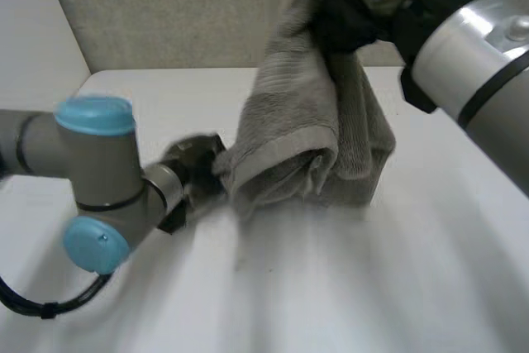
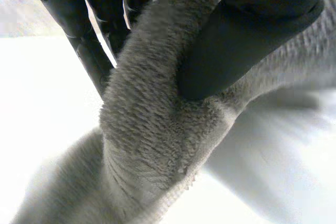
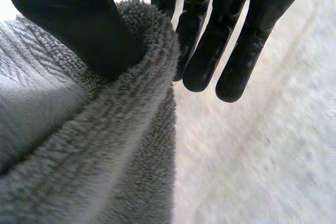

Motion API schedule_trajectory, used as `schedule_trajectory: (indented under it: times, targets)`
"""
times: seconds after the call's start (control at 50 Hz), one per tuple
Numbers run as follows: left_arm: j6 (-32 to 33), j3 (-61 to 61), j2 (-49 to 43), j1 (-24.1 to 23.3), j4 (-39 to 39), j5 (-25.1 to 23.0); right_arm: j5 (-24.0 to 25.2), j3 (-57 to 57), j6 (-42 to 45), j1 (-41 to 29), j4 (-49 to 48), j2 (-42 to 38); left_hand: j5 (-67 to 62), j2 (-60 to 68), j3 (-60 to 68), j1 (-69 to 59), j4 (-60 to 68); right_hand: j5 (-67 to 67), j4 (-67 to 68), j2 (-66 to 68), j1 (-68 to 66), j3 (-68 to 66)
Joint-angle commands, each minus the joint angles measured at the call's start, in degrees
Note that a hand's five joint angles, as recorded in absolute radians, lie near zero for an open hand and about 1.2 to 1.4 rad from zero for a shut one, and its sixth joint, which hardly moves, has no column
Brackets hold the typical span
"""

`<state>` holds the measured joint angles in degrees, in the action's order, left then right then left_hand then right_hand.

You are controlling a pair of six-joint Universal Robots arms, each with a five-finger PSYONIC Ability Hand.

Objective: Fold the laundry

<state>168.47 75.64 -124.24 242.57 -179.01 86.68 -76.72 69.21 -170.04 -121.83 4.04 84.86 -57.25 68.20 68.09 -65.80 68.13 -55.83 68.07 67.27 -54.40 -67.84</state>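
1. The towel (image 1: 306, 138) is grey terry. It hangs w/ its long axis near upright. The top end is up high and the bottom end is bunched in folds, hanging just above the table (image 1: 372, 287).
2. My right hand (image 1: 347, 14) has the top end. In the right wrist view my thumb (image 3: 89, 30) is clamped down on the towel's thick rolled edge (image 3: 105, 145). My fingers (image 3: 210, 51) run straight along the far side of that edge, their tips past it, so it's a pinch and not a full wrap.
3. My left hand (image 1: 194, 163) is low, just above the table, at the towel's bottom left corner. In the left wrist view my thumb (image 2: 226, 51) presses the cloth (image 2: 152, 129) against my fingers (image 2: 89, 51) behind it. That hand is clamped on the towel too.
4. Key relation: the towel runs from my low left hand up and across to my high right hand. Both hands are on it, w/ the slack hanging btwn them, nearer the left.
5. My guess at the step: opening the towel out, w/ no fold made yet. The next move prob needs my 2 hands drawn apart along 1 edge so the bunch drops open. Then I'd lay it flat.
6. Risk: the right pinch sits near the edge, so a hard pull could slip it.
7. Further out, a beige panel (image 1: 165, 14) stands behind the table.
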Motion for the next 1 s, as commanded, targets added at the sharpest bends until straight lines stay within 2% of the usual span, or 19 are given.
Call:
schedule_trajectory:
  times: [0.02,0.1,0.16,0.24,0.32,0.44,0.5,0.54,0.56,0.6,0.62,0.64,0.66,0.7,0.72,0.74,0.78,0.88,1.0]
  targets:
    - [7.04,0.82,14.03,3.79,1.30,4.55,4.37,2.95,0.23,10.99,3.86,-0.05,-12.75,11.80,11.91,-14.20,11.87,-14.17,11.93,12.73,-25.60,-12.16]
    - [14.58,3.97,21.39,3.26,4.80,4.64,10.45,3.83,0.32,13.55,7.38,-1.63,-12.75,11.80,11.91,-14.20,11.87,-14.17,11.93,12.73,-25.60,-12.16]
    - [18.80,6.43,22.90,2.91,7.09,4.72,15.71,3.30,3.29,15.48,13.16,-9.96,-12.75,11.80,11.91,-14.20,11.87,-14.17,11.93,12.73,-25.60,-12.16]
    - [26.09,9.78,20.98,2.73,10.43,4.99,15.81,2.86,10.47,16.36,17.91,-14.27,-12.75,11.80,11.91,-14.20,11.87,-14.17,11.93,12.73,-25.60,-12.16]
    - [31.29,9.44,13.79,1.51,10.44,5.25,13.71,1.46,21.39,16.37,20.57,-20.59,-12.75,11.80,11.91,-14.20,11.87,-14.17,11.93,12.73,-25.60,-12.16]
    - [31.56,5.13,4.45,0.98,5.78,5.25,10.10,-1.88,21.94,15.84,18.99,-27.82,-12.75,11.80,11.91,-14.20,11.87,-14.17,11.93,12.73,-25.60,-12.16]
    - [31.65,1.88,-1.18,0.62,0.68,5.25,6.50,-4.78,21.85,15.40,14.24,-32.31,-12.75,11.80,11.91,-14.20,11.87,-14.17,11.93,12.73,-25.60,-12.16]
    - [31.83,-1.88,-5.20,0.54,-5.26,5.34,-0.32,-6.88,20.63,14.96,7.60,-34.49,-12.75,11.80,11.91,-14.20,11.87,-12.06,9.82,10.63,-23.50,-10.05]
    - [31.83,-1.90,-5.22,0.54,-5.29,5.34,-0.36,-6.89,20.62,14.96,7.56,-34.50,-12.75,11.80,11.91,-14.20,11.87,-12.04,9.80,10.61,-23.48,-10.03]
    - [31.92,-3.92,-6.63,0.54,-8.28,5.60,-8.23,-7.25,19.22,14.96,0.39,-34.59,-12.75,11.80,11.91,-14.20,11.87,14.40,-16.64,-15.83,2.96,16.41]
    - [31.66,-5.67,-7.32,0.54,-10.63,5.60,-8.27,-7.25,19.21,14.96,0.35,-34.59,-11.94,10.99,11.10,-13.39,11.06,14.53,-16.77,-15.97,3.10,16.55]
    - [31.48,-6.64,-7.42,0.54,-12.48,5.43,-11.14,-7.16,18.87,14.96,-2.95,-34.24,1.72,-2.67,-2.57,0.27,-2.61,29.69,-31.93,-31.12,18.26,31.70]
    - [31.48,-6.65,-7.42,0.54,-12.50,5.43,-11.17,-7.16,18.86,14.96,-2.99,-34.24,1.86,-2.81,-2.71,0.41,-2.74,29.84,-32.08,-31.28,18.41,31.85]
    - [31.04,-7.09,-7.07,0.62,-13.90,5.43,-13.19,-6.11,18.51,14.78,-6.23,-32.67,38.17,-39.12,-39.01,36.72,-39.05,52.29,-54.53,-53.73,40.86,54.30]
    - [31.04,-7.09,-7.07,0.62,-13.91,5.43,-13.19,-6.10,18.51,14.78,-6.24,-32.66,38.36,-39.31,-39.21,36.91,-39.24,52.38,-54.62,-53.82,40.95,54.39]
    - [30.95,-6.74,-6.54,0.62,-13.56,5.43,-13.10,-5.15,18.42,14.78,-6.15,-31.44,53.52,-54.47,-54.36,52.06,-54.40,55.83,-58.07,-57.27,44.40,57.84]
    - [30.86,-5.95,-5.15,0.54,-12.86,5.34,-12.93,-3.57,18.42,14.78,-5.80,-29.95,57.00,-57.95,-57.85,55.55,-57.88,55.83,-58.07,-57.27,44.40,57.84]
    - [30.86,1.08,1.81,0.89,-11.62,4.99,-11.97,8.28,18.34,13.21,-4.83,-19.94,56.87,-57.82,-57.71,55.41,-57.75,55.83,-58.07,-57.27,44.40,57.84]
    - [31.04,8.90,8.75,2.29,-11.71,5.42,-8.62,16.22,18.25,12.06,-4.83,-16.22,55.35,-56.30,-56.20,53.90,-56.24,55.83,-58.07,-57.27,44.40,57.84]
